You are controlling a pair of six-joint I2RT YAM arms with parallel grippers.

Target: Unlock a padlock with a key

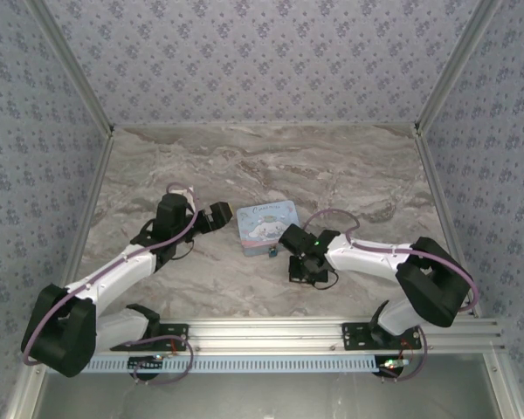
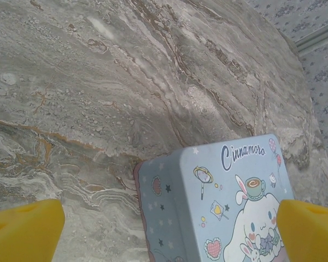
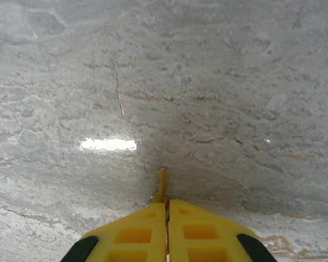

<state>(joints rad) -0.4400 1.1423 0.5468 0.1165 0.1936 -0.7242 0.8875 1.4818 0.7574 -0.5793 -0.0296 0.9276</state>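
The bench (image 1: 271, 166) is seen as a slab of grey-beige marble, veined with rust-brown lines and glossy enough to carry a white glare patch in the right wrist view. It is bounded on 3 sides by slim metal edging and by walls (image 1: 262, 52) papered in a small blue floral print. A ribbed aluminium rail (image 1: 271, 332) runs along the near edge, and the 2 arm bases are bolted to it. A broad stretch of marble lies open between the far wall and the tin (image 1: 266, 223), with more room out to either side edge.

The tin is pale blue, square with rounded corners, and lies flat near the middle. A cartoon dog and curly script are printed on its lid.

The left gripper (image 2: 165, 234) is spread wide with nothing held. 1 corner of the tin is framed between its smooth yellow fingertips (image 2: 22, 232), which do not touch it.

The right gripper (image 3: 167, 218) is pressed fully together on the key (image 3: 162, 183). The key's thin brass-coloured blade juts past the moulded yellow tips toward the marble.

The padlock (image 1: 269, 253), a tiny blue-teal block, is at the tin's near edge. Its shackle is too small to be made out.
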